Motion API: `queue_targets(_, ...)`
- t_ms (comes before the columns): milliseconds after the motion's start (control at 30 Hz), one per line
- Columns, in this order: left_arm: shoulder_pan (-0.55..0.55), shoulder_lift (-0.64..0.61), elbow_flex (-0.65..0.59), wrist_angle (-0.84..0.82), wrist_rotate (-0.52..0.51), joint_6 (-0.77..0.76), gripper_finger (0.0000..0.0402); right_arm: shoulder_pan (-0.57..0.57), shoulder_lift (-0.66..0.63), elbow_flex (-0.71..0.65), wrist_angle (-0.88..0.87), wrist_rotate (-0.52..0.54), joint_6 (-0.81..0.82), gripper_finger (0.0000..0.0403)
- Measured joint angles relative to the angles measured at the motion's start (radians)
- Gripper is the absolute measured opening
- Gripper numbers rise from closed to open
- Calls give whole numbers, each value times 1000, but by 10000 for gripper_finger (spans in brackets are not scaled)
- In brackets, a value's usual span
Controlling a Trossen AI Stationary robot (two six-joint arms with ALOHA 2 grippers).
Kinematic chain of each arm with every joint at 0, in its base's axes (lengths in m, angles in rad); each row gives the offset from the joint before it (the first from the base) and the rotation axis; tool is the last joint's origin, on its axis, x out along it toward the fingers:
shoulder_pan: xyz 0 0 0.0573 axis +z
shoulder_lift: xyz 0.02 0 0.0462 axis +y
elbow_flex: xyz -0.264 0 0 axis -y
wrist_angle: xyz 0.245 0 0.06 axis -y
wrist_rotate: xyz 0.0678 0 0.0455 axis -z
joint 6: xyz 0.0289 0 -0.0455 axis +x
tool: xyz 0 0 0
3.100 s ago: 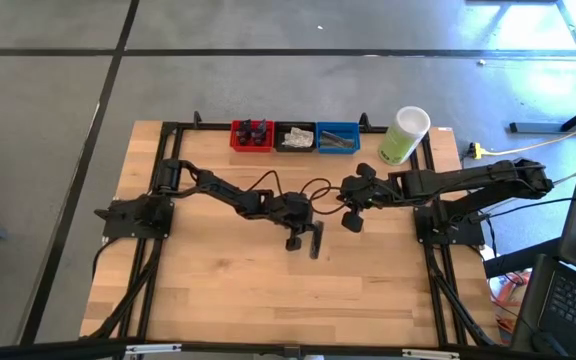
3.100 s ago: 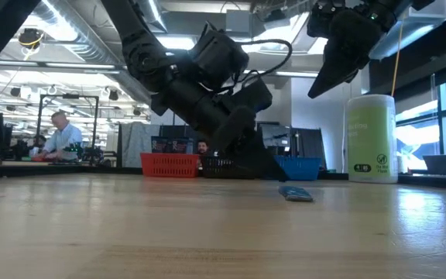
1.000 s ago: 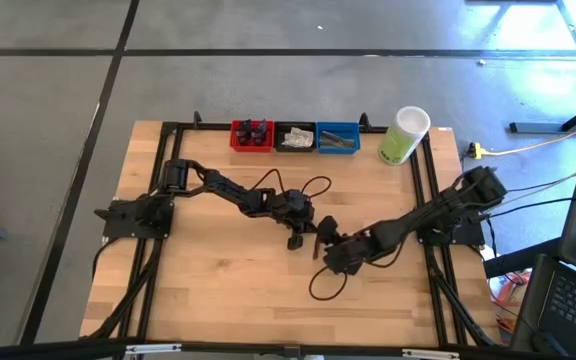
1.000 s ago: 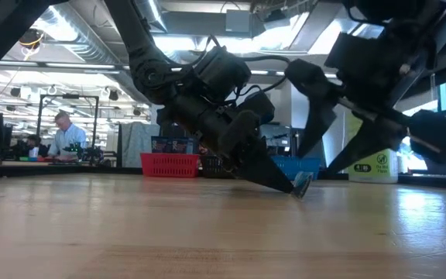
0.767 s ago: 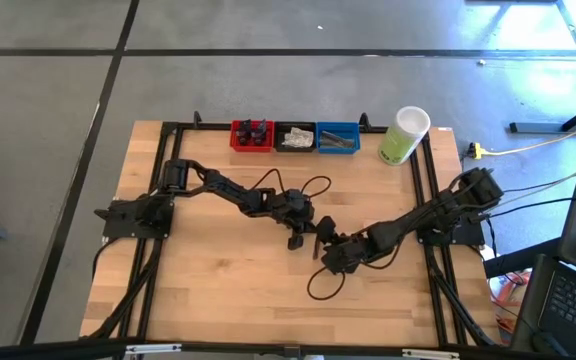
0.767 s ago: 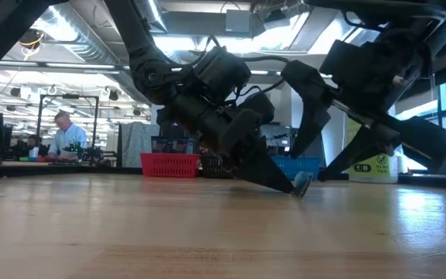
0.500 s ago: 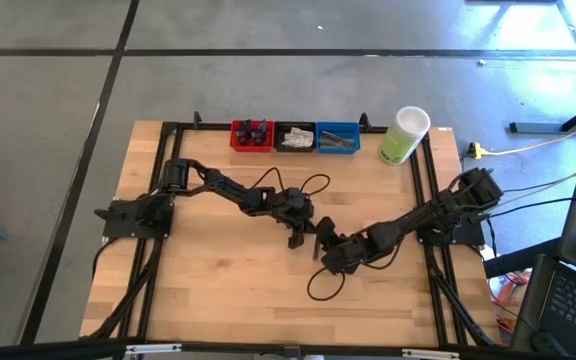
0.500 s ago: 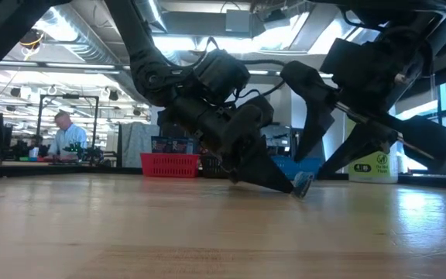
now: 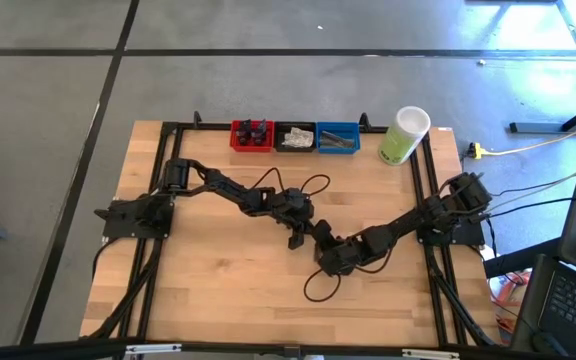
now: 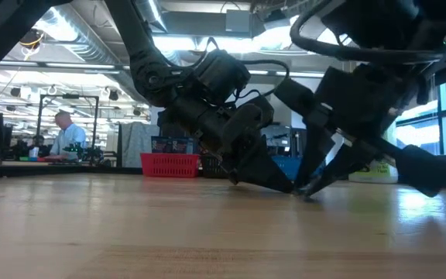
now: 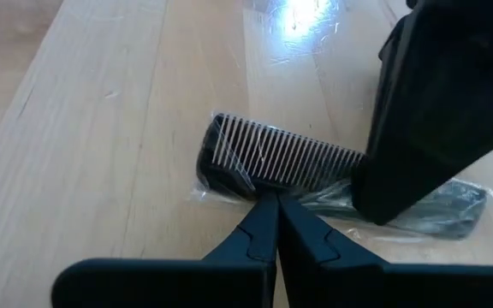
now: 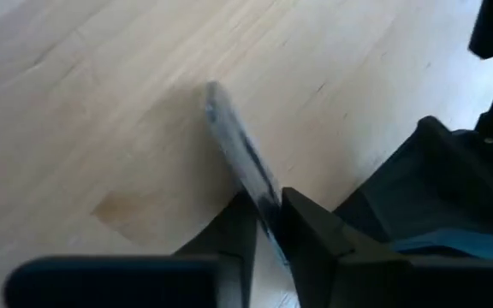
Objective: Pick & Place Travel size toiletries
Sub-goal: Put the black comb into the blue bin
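Note:
One of the toiletries, a black comb in a clear packet (image 11: 272,158), stands tipped up on one long edge on the table's middle (image 9: 318,232). My left gripper (image 11: 270,204) is shut, with its tips against the comb's lower edge. My right gripper (image 12: 268,221) comes down from the right, one finger on each flat side of the packet, closed on it. In the low view the right fingers (image 10: 316,174) hide the comb. My left gripper presses its shut fingertips (image 11: 274,214) against the comb's spine (image 11: 259,184) nearer its toothed end, slanting down from the table's left. The comb's lower edge rests on the wood. My right gripper pinches the packet's two flat sides (image 12: 262,198) between its fingers, slanting down from the right, toward one end of the comb. The packet stands on edge, its lower edge on the table.
Red (image 9: 251,135), black (image 9: 295,137) and blue (image 9: 337,137) bins line the far edge, with a tall pale-green container (image 9: 404,135) to their right. A loop of dark cable (image 9: 318,287) hangs in the air above the wood by the right gripper.
My right gripper has sunk toward the table and closed its fingers around the tipped-up comb packet, which it straddled with a wide gap before. The comb has been tipped up on edge against my left fingertips.

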Motion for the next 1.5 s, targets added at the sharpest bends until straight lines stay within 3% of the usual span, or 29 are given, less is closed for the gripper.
queue_targets(167, 0, 0, 0, 0, 0, 1, 2, 10, -2, 2, 16, 19, -7, 12)
queue_targets(433, -1, 0, 0, 13, -6, 8, 9, 18, -3, 1, 15, 25, -2, 9)
queue_targets(600, 2, 0, 0, 6, 30, 46, 60, 42, -34, -2, -23, 31, 71, 9)
queue_targets(867, 44, -35, 0, -70, 85, 73, 137, 47, -242, -2, -234, 0, 279, 8)
queue_targets(1267, 108, -130, -5, -173, 40, 90, 120, -63, -538, -2, -429, 30, 491, 8)
queue_targets(1500, 161, -240, -3, -250, -1, 123, 112, -208, -586, -2, -498, -91, 524, 8)
